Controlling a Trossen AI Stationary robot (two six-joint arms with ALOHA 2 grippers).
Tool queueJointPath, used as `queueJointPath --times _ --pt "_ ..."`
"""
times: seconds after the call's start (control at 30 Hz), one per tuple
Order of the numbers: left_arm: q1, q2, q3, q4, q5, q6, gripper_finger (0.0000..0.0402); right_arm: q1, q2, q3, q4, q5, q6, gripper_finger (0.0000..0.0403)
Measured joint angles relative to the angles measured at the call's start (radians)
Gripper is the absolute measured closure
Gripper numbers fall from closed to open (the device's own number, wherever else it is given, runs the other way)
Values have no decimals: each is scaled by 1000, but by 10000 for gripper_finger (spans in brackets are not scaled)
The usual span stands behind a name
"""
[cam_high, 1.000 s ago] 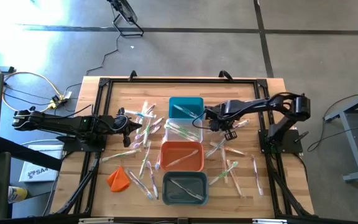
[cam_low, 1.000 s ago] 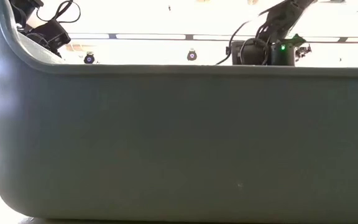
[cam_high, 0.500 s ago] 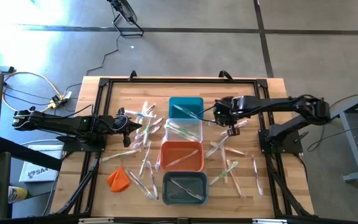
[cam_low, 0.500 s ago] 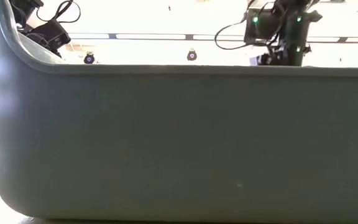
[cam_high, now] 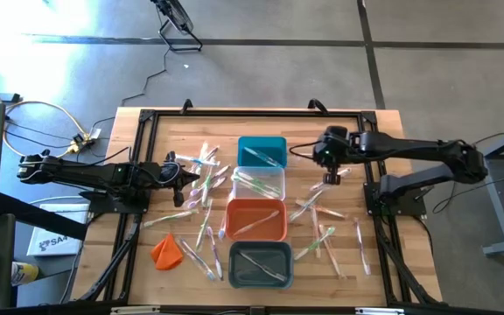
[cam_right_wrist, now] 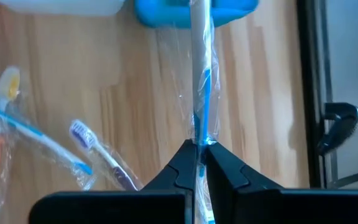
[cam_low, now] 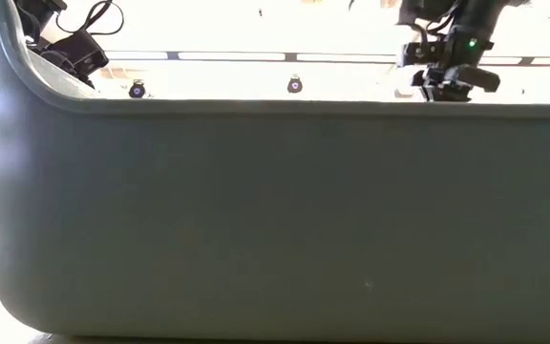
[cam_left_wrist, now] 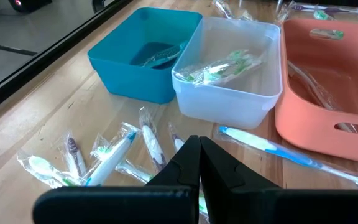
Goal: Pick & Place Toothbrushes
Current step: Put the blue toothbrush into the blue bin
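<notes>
Toothbrush (cam_right_wrist: 201, 74), blue-striped in clear wrap, is pinched at one end by right gripper (cam_right_wrist: 197, 152), fingers closed on it; it hangs above the table just right of teal bin (cam_high: 262, 150), over bare wood. Other toothbrushes lie scattered on table (cam_high: 370, 122) left & right of the bin row, some inside the bins: teal far, clear bin (cam_left_wrist: 227, 74) next, orange bin (cam_left_wrist: 325, 87), grey bin (cam_high: 260, 263) nearest. Orange lump (cam_high: 166, 251) near-left. Left gripper (cam_left_wrist: 198, 163) fully closed, holding nothing, raised over brushes left of clear bin. Low view blocked by grey bin wall.
</notes>
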Motion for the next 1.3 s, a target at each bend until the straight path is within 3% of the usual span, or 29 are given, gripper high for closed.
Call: queueJointPath --times 0.5,1.3 --pt "0 0 0 0 0 -27 401 0 -59 1 25 83 43 393" --pt "0 0 0 0 -10 -50 401 0 -58 1 246 64 6 393"
